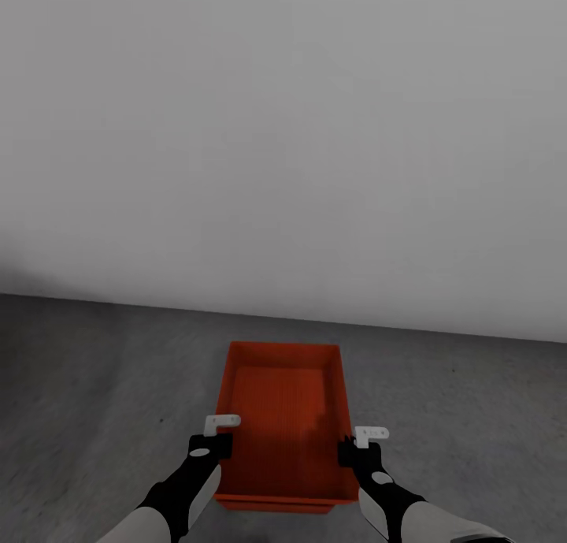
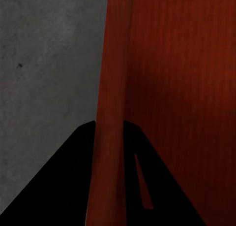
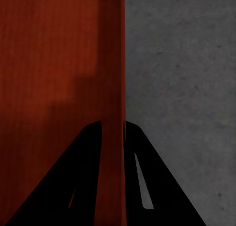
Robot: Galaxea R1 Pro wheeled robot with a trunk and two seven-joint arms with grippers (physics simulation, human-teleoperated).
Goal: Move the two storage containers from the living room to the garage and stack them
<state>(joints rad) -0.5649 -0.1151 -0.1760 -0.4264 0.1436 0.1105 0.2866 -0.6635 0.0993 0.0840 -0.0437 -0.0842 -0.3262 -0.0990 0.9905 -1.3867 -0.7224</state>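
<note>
One orange-red ribbed storage container (image 1: pixel 283 417) lies lengthwise in front of me over the dark grey concrete floor (image 1: pixel 94 385) of the garage. My left gripper (image 1: pixel 214 448) is shut on its left wall and my right gripper (image 1: pixel 352 452) on its right wall, both near the end closest to me. In the left wrist view the bin's wall (image 2: pixel 115 88) runs between the black fingers (image 2: pixel 64 186). The right wrist view shows the other wall (image 3: pixel 114 63) pinched the same way by the right gripper (image 3: pixel 113 125). I cannot tell whether the bin rests on the floor or hangs just above it.
A plain pale grey wall (image 1: pixel 283 133) stands a short way beyond the bin's far end. Bare concrete stretches to both sides of the container.
</note>
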